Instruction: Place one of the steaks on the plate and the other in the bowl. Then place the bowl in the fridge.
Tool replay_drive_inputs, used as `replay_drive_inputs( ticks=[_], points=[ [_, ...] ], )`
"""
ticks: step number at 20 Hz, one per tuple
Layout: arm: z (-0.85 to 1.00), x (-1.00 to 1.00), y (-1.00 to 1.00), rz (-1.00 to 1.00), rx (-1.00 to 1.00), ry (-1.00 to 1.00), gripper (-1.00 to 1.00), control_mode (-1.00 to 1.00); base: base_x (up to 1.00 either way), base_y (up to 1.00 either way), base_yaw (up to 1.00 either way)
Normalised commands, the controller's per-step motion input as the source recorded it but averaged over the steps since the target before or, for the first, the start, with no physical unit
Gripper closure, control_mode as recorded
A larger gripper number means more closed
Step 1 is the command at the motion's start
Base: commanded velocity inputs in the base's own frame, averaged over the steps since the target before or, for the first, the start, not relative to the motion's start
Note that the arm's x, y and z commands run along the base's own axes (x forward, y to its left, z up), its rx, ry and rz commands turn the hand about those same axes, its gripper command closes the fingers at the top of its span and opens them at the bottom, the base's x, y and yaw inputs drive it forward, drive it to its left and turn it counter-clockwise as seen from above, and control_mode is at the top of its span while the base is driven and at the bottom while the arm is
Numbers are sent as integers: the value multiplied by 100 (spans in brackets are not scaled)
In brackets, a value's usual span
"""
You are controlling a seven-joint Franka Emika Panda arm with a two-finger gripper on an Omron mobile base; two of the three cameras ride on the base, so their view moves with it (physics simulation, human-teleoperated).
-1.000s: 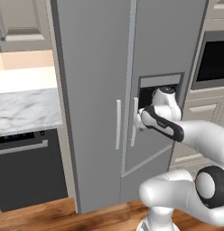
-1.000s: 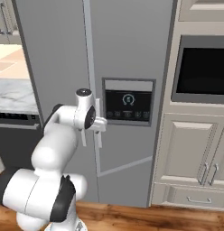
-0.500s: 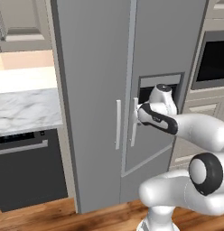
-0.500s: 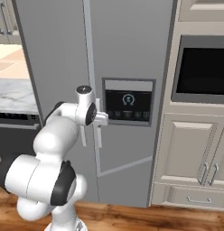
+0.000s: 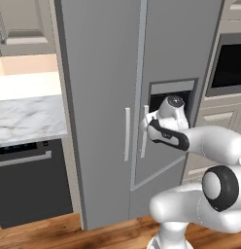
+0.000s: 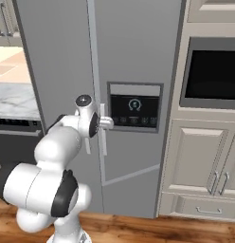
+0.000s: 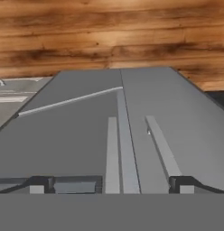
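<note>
Fridge (image 7: pixel 86 131) front runs away toward wood floor (image 7: pixel 109 36), doors closed. Two slim light handles (image 7: pixel 112 153) flank the centre seam. Dark fingertips (image 7: pixel 41 184) sit wide apart, the handles between them.

arm shell: glossy white, rounded, bulbous segments
joints: dark grey-black bands and round end caps
wrist: white with a black collar and a small grey disc on top
hand (image 6: pixel 110 123): pale, two small dark finger tips

Both base views look forward from behind the arm, left and right, sharing the closed fridge (image 5: pixel 103 97) front and its handles (image 6: pixel 103 129). The hand view sits close against the fridge doors, looking down them to the wood floor (image 7: pixel 109 36).
</note>
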Motion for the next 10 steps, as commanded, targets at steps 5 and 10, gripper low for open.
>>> replay_drive_inputs(
  ticks=[5, 10],
  points=[
    [0, 28, 3, 0, 0, -7, -100, -100, 0, 0, 0],
    [2, 40, 2, 0, 0, 1, -100, -100, 0, 0, 0]
  ],
)
